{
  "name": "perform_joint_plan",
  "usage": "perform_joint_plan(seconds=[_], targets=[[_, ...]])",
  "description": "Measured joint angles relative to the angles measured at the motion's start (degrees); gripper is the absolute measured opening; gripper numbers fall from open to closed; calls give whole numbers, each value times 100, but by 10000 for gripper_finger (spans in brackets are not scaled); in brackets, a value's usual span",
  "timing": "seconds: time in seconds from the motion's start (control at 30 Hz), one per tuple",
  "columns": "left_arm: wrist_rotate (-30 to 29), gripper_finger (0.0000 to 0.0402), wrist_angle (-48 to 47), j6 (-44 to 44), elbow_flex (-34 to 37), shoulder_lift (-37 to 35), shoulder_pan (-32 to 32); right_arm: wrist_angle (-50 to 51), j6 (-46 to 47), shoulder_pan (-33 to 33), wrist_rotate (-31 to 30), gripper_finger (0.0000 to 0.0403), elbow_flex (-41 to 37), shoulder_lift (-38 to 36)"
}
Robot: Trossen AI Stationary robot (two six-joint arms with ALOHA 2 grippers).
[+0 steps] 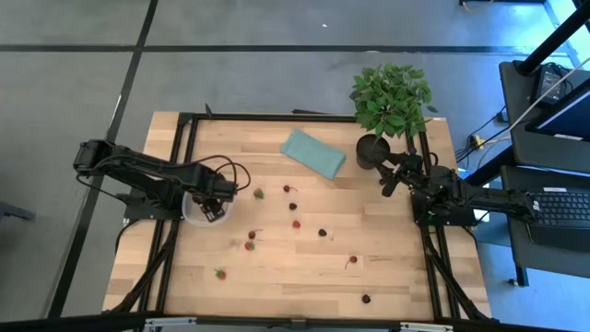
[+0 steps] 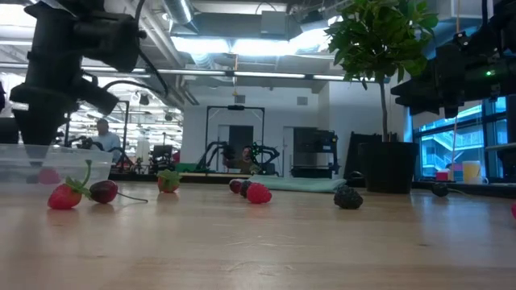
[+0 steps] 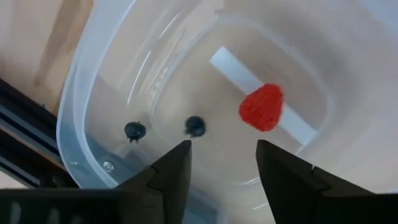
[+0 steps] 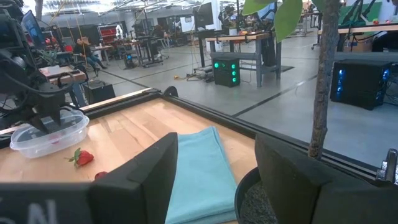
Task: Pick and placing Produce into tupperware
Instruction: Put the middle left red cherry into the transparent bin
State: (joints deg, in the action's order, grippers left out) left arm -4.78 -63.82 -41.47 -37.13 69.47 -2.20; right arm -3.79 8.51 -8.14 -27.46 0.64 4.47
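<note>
The tupperware [image 1: 191, 215], clear and shallow, sits near the table's left edge. In the left wrist view it holds a red berry [image 3: 262, 107] and two dark berries [image 3: 194, 126]. My left gripper [image 1: 215, 210] points straight down over it, open, with nothing between its fingers [image 3: 221, 165]. Several more pieces of produce lie loose on the wooden table, among them a red one [image 1: 296, 223] and a dark one [image 1: 366, 298]. My right gripper [image 4: 214, 180] waits open and level at the table's right edge, beside the plant pot.
A teal pad [image 1: 313, 152] lies flat at the back middle. A potted plant [image 1: 392, 97] stands at the back right, close to my right gripper. A black frame [image 1: 184, 138] runs along the table's edges. Bare wood lies between the scattered berries.
</note>
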Motion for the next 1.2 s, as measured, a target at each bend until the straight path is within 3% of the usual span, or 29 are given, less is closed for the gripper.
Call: perform_joint_plan(seconds=[0.27, 0.57, 0.77, 0.97, 1.2], targets=[[0, 178, 133, 308, -752, 0, -80, 0, 0, 0, 0, 217, 0, 0], [0, 178, 2166, 1503, -939, 77, -427, 0, 1, 2, 0, 217, 0, 0], [-3, 178, 2769, 1325, -942, 335, -692, 2, 2, 0, 0, 217, 0, 2], [-44, 178, 3047, 1464, -942, 1042, -1104, 3, 4, 0, 0, 217, 0, 2], [-17, 178, 2985, 1208, -1291, 1622, -1483, 4, 33, 0, 2, 217, 0, 2]])
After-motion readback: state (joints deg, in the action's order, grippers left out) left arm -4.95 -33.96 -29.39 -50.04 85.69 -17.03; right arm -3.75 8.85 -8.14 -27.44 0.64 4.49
